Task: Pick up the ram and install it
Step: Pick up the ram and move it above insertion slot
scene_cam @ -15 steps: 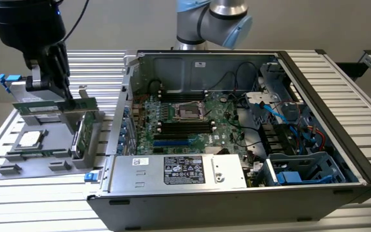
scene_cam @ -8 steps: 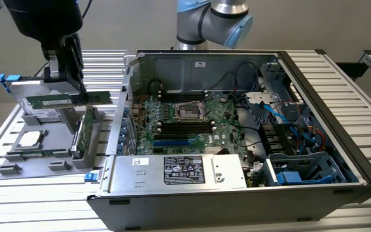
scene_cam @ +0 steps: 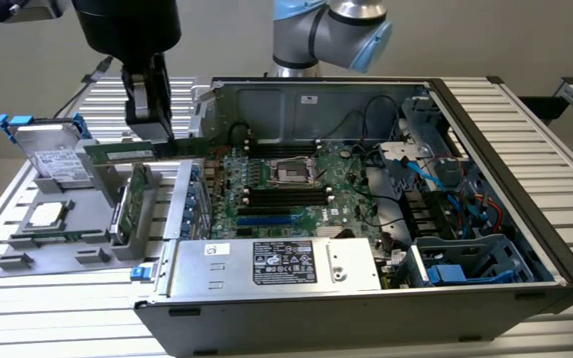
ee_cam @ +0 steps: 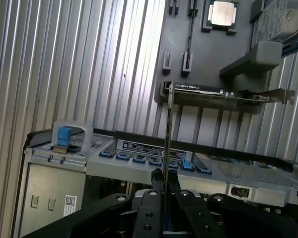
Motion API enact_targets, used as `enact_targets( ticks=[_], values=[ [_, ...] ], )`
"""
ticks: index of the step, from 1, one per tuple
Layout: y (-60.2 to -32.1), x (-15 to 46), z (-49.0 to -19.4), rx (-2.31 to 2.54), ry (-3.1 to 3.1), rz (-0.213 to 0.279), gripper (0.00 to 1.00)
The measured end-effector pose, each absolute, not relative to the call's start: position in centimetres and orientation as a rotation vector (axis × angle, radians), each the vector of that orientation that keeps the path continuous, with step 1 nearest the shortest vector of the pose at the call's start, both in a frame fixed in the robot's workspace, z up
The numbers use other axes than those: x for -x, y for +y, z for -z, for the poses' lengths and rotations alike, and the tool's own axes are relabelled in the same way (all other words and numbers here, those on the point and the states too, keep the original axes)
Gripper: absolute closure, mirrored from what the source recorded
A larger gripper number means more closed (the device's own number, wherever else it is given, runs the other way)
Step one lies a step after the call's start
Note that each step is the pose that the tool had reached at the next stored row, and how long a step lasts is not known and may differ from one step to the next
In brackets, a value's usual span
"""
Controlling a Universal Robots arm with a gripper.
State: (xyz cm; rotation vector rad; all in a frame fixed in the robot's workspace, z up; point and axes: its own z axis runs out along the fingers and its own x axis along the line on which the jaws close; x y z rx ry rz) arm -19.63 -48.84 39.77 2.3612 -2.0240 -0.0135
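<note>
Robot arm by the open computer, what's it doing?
The robot's gripper is pinching a thin green memory stick and holding it up in the air. The stick hangs between the gray parts stand and the edge of the open computer case. It is not yet in the black memory slots on the green board inside. A hard drive sits on the stand.

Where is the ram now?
The ram is at the exterior view's left, gripped in the hand above the grey holder, beside the hard drive.
</note>
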Motion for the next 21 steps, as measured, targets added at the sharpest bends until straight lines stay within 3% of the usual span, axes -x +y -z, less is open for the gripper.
enact_targets(
  ticks=[21],
  values=[
    [-48.7, 10.1, -39.8, -2.362, -2.022, 0.015, 0.86]
  ],
)
